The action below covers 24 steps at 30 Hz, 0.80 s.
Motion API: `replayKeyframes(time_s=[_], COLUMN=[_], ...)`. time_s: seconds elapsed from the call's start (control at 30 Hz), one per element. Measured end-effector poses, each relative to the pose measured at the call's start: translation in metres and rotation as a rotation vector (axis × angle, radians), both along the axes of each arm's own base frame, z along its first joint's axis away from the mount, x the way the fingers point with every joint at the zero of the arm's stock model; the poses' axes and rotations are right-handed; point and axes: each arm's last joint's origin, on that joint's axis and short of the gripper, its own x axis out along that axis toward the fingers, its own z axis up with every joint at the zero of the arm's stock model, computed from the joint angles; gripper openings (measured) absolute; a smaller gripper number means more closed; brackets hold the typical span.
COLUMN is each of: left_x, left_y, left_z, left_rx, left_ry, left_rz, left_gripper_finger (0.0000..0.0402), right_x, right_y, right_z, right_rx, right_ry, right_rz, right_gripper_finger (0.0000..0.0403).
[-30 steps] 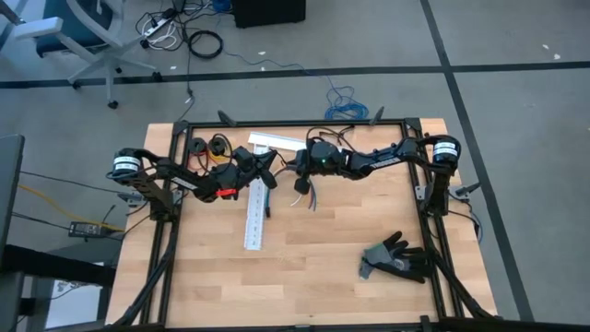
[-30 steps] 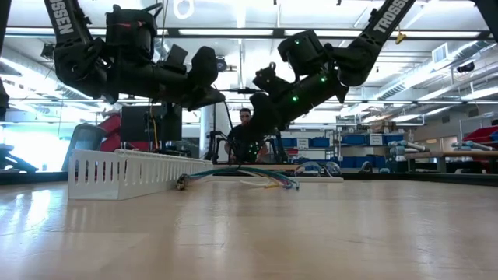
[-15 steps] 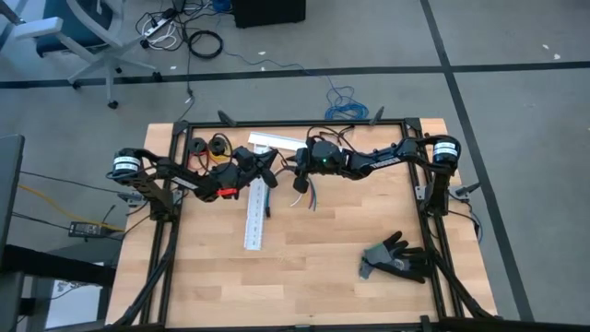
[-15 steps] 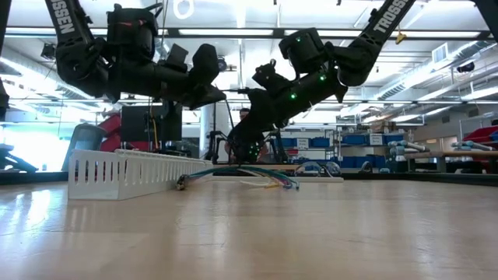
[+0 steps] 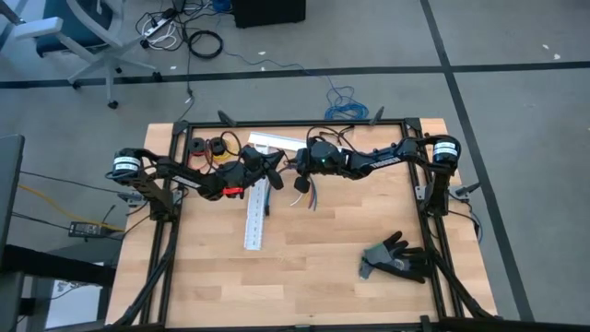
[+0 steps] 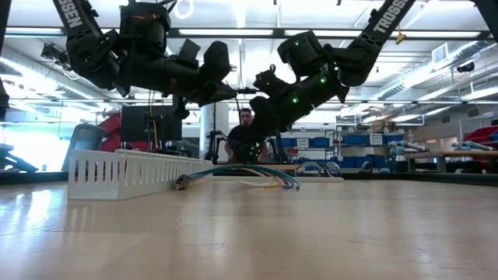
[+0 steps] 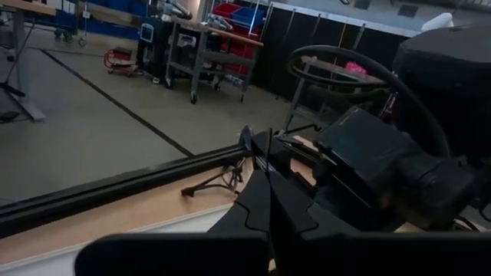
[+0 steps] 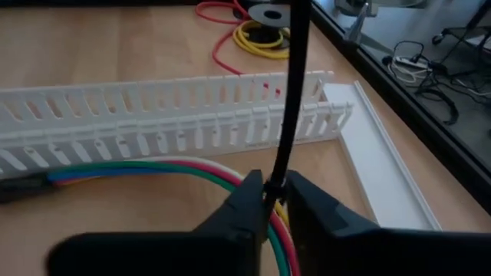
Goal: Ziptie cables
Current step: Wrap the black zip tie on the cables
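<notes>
wooden table (image 5: 304, 267) fills the lower middle of my overhead frame. near the top centre my right gripper (image 8: 275, 192) is pinched on the ziptie (image 8: 290, 92), which runs up from its fingertips as a black strap. below it the cables (image 8: 153, 170) lie beside the white slotted duct (image 8: 169, 115). my left gripper (image 7: 265, 165) is closed, above the table at upper centre-left; i can't tell what it holds.
</notes>
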Motion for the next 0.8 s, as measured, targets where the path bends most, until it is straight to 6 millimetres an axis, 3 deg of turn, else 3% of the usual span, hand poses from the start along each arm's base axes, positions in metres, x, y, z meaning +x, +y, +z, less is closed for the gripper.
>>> replayKeyframes(time_s=[0.1, 0.53, 0.8], left_x=[0.000, 0.000, -0.002], left_y=[0.000, 0.000, 0.000], left_z=[0.000, 0.004, 0.015], left_rx=[0.000, 0.006, 0.031], left_ry=[-0.001, -0.042, -0.158], left_rz=[0.000, 0.000, -0.001], left_gripper_finger=[0.0000, 0.0000, 0.0000], right_x=[0.000, -0.001, -0.001], right_y=[0.000, 0.001, 0.005], right_z=[0.000, -0.002, -0.005], right_rx=[-0.008, -0.003, 0.008], right_ry=[0.007, 0.026, 0.053], right_rz=[0.004, 0.022, 0.039], right_gripper_finger=[0.0010, 0.0005, 0.0002])
